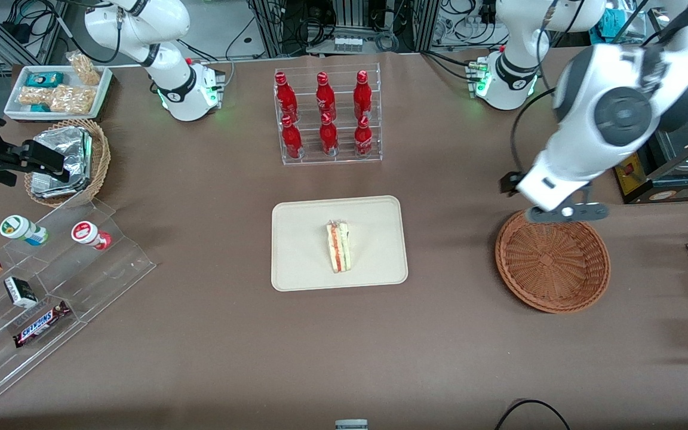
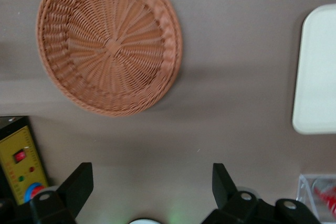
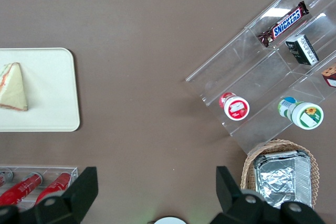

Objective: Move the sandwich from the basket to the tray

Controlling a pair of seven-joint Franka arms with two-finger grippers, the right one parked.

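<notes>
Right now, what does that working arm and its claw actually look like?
The left arm is glossy white with rounded shells and dark grey round joint caps; a black cable loops beside it, and its white base glows green. The claw, above the table next to the basket, has two black wedge-shaped fingers set wide apart, with silver screws on its black body.

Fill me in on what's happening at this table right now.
The sandwich lies on the cream tray in the middle of the table, and the reddish-brown basket toward the working arm's end holds nothing. The left arm's gripper is open, holds nothing, and hangs above the table beside the basket, on the side farther from the front camera. Judging by how things lie, the move from basket to tray looks done.
</notes>
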